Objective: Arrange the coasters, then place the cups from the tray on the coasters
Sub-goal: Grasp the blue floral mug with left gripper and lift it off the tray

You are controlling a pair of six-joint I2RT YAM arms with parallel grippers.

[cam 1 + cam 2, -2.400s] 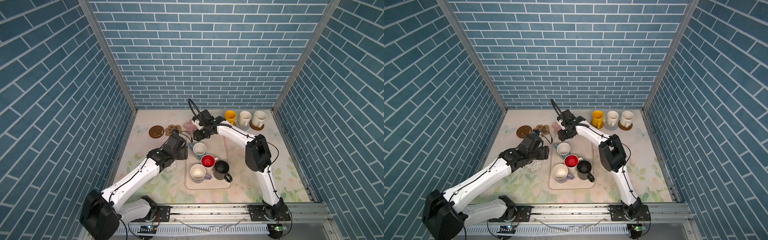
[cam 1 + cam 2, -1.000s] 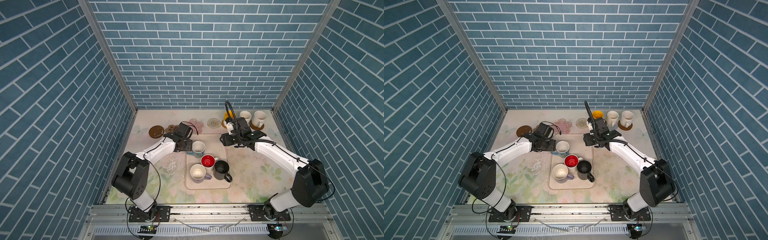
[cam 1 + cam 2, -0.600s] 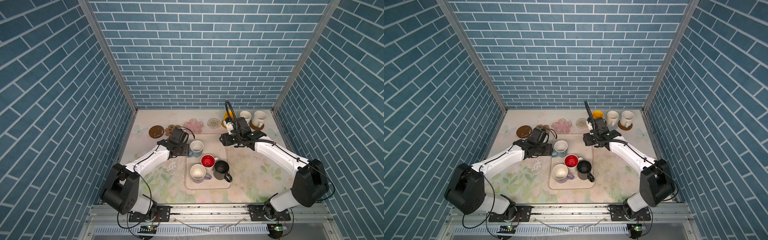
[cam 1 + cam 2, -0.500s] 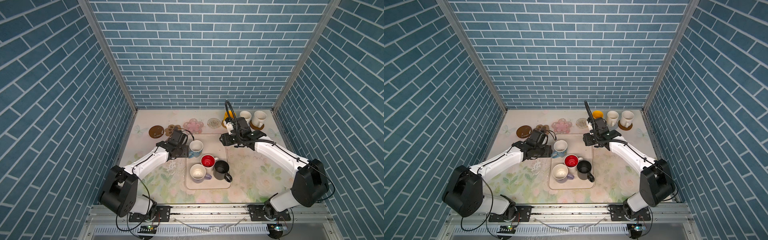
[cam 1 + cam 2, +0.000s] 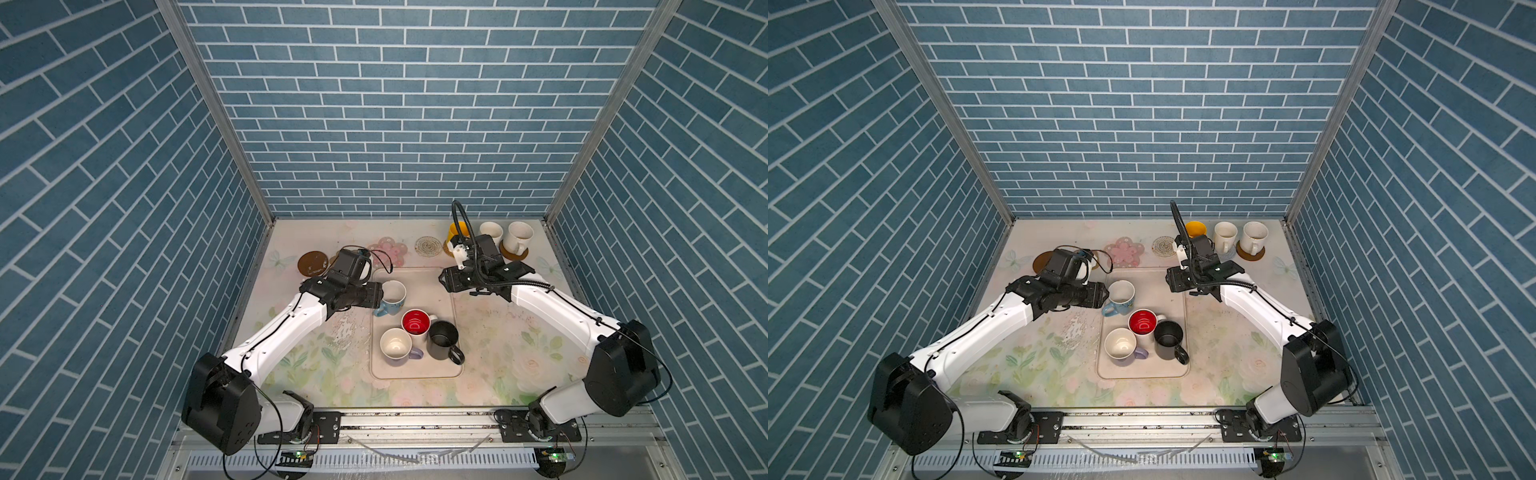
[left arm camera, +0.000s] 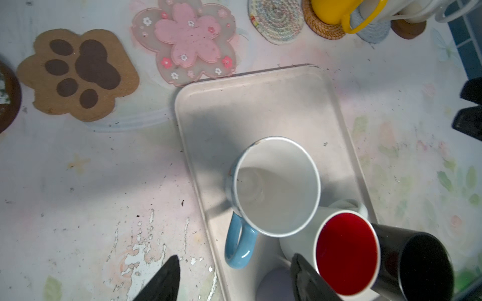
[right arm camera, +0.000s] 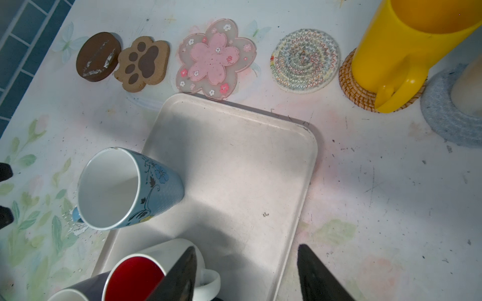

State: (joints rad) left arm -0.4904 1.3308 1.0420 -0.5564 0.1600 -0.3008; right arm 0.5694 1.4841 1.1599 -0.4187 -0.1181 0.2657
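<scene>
The cream tray (image 5: pixel 424 286) holds a light blue cup (image 5: pixel 392 294), a cup with a red inside (image 5: pixel 415 322), a lavender cup (image 5: pixel 396 343) and a black cup (image 5: pixel 443 338). My left gripper (image 5: pixel 376 295) is open beside the blue cup, and its handle (image 6: pixel 240 245) lies just past the fingertips. Over the tray's far right corner my right gripper (image 5: pixel 446 282) is open and empty. Along the back lie a brown disc coaster (image 5: pixel 311 262), the paw (image 6: pixel 78 75), the pink flower (image 5: pixel 392 249) and a patterned round (image 5: pixel 428 246), all bare.
At the back right a yellow cup (image 5: pixel 456 232) stands on the rattan coaster (image 7: pixel 354 83). One cream cup (image 5: pixel 491 233) stands on the pale blue knit coaster (image 7: pixel 443 117), another (image 5: pixel 518 237) on a brown disc. Blue brick walls close in three sides.
My left arm's elbow has swung away from the front while its gripper has stayed beside the light blue cup. The right arm has moved up and to the right, and the light blue cup has turned; the other cups have not moved.
</scene>
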